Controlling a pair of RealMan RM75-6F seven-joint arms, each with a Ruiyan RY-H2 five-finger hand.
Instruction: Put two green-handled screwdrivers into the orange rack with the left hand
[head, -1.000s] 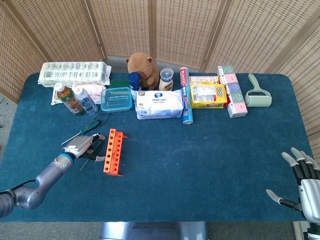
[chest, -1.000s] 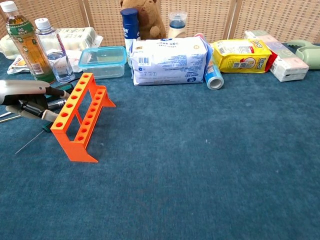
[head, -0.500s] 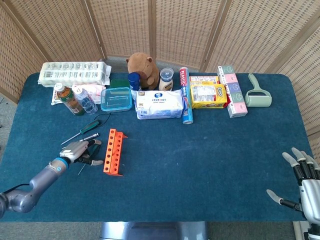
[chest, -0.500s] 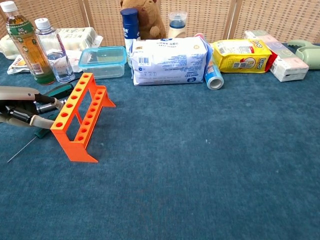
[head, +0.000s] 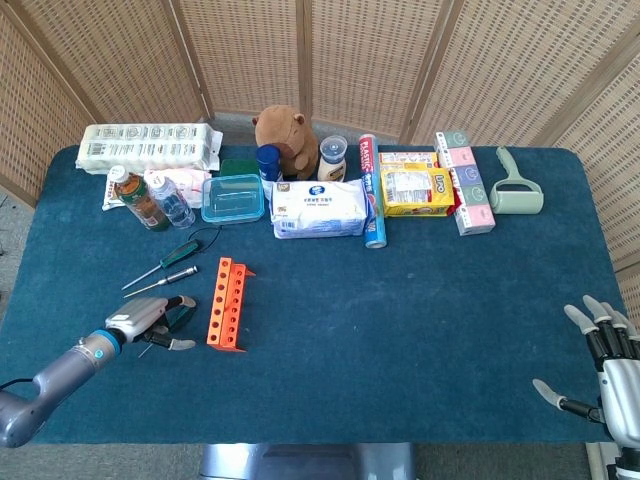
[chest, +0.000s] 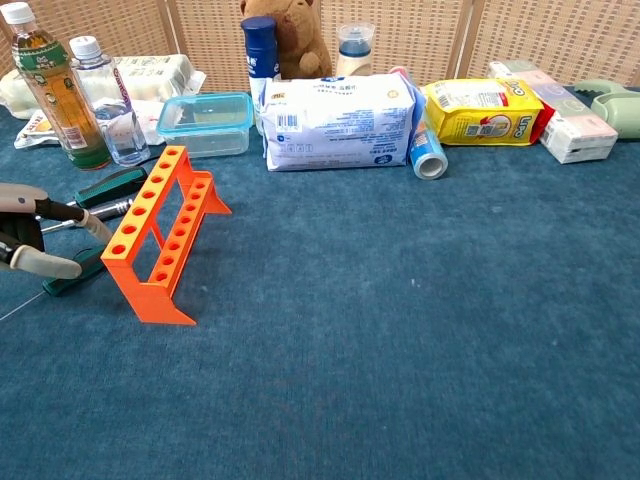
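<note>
The orange rack (head: 227, 302) (chest: 160, 240) stands empty, left of the table's middle. My left hand (head: 140, 325) (chest: 25, 240) hovers low just left of it, fingers (chest: 75, 217) and thumb spread around the handle of a green-handled screwdriver (head: 183, 313) (chest: 75, 274) that lies on the cloth. Whether they pinch it does not show. A second green-handled screwdriver (head: 178, 254) (chest: 115, 183) lies further back, beside a thin silver-handled one (head: 176, 275). My right hand (head: 600, 370) hangs with fingers spread at the table's near right corner, holding nothing.
Two bottles (chest: 60, 90) and a clear lidded box (head: 233, 197) stand behind the screwdrivers. A wipes pack (head: 322, 208), a plush toy (head: 285, 135), snack boxes (head: 415, 188) and a lint roller (head: 515, 190) line the back edge.
My left hand has drawn back toward the near left edge, away from the rack. The screwdriver under it slid the same way, with more of its handle now showing. The right hand stayed still.
</note>
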